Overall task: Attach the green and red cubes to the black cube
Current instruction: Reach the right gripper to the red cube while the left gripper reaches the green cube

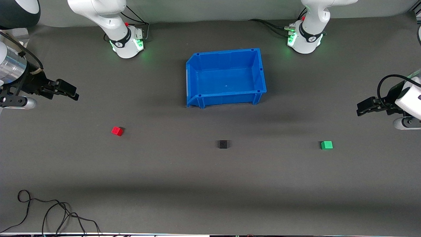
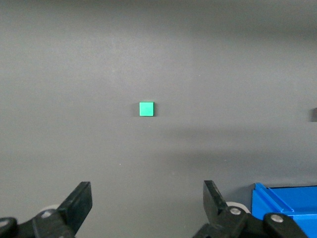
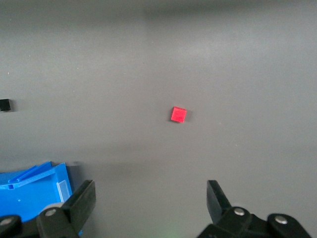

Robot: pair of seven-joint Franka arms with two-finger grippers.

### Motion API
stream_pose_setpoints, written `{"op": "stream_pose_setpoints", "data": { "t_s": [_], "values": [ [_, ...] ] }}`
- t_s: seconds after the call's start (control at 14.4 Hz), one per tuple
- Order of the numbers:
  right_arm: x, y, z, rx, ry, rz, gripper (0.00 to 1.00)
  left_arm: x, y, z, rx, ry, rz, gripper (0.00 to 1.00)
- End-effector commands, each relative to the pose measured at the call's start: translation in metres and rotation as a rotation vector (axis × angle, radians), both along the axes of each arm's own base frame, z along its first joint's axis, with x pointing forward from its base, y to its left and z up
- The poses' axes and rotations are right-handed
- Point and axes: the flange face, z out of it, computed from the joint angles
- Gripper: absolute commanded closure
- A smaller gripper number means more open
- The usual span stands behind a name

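The black cube (image 1: 223, 144) sits on the grey mat, nearer to the front camera than the blue bin. It shows at the edge of the right wrist view (image 3: 4, 104) and the left wrist view (image 2: 314, 114). The red cube (image 1: 116, 131) lies toward the right arm's end; it also shows in the right wrist view (image 3: 179, 114). The green cube (image 1: 326, 145) lies toward the left arm's end; it also shows in the left wrist view (image 2: 146, 109). My right gripper (image 1: 70, 92) (image 3: 148, 198) is open and empty, up in the air. My left gripper (image 1: 361, 109) (image 2: 147, 198) is open and empty, up in the air.
An empty blue bin (image 1: 198, 98) stands in the middle, toward the robot bases; its corner shows in the left wrist view (image 2: 285, 203) and the right wrist view (image 3: 34, 183). A loose black cable (image 1: 49, 210) lies near the front edge at the right arm's end.
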Motion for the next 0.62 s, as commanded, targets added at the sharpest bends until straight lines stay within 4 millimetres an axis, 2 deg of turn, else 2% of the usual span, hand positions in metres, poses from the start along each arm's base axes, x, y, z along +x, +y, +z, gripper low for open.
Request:
{"op": "stream_pose_setpoints", "data": {
  "t_s": [0.0,0.21,0.42,0.55],
  "values": [
    [0.000,0.002,0.003,-0.017,-0.007,0.013,0.01,0.001,0.000,0.001,0.005,0.013,0.010,0.00],
    [0.004,0.004,0.004,-0.019,-0.012,0.027,0.01,0.001,0.000,0.003,0.004,0.007,0.010,0.00],
    [0.003,-0.002,0.004,-0.019,-0.010,0.017,0.00,0.000,0.002,0.000,0.006,0.016,0.016,0.00],
    [0.004,-0.004,0.001,-0.023,-0.006,0.014,0.01,-0.008,0.018,-0.012,0.006,0.036,0.082,0.00]
  ]
}}
